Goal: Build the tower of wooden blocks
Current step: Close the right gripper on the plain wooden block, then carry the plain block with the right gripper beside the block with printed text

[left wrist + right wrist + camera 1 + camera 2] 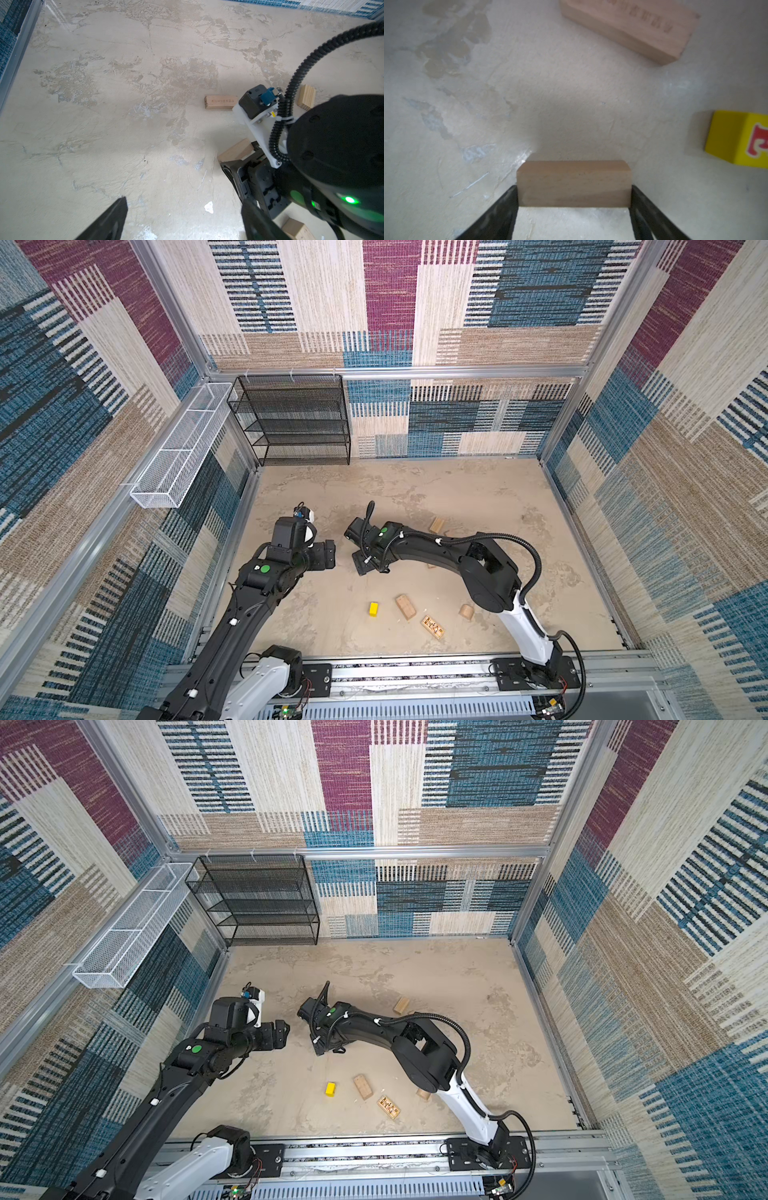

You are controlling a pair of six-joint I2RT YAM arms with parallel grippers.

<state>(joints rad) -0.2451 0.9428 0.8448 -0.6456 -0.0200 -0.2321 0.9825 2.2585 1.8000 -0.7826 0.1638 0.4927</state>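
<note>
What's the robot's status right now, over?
Left gripper open, empty. Right gripper closing on tan block. No tower yet; other blocks scattered. Stamped block, yellow block close by.

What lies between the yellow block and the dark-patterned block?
A tan oblong block, touching neither the yellow block nor the dark-patterned block; both top views show it.

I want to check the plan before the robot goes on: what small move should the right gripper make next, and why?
Probably close firmly on the tan block. The right gripper straddles it, fingers at both ends, and it seems to rest on the table; a firm grip I cannot confirm.
</note>
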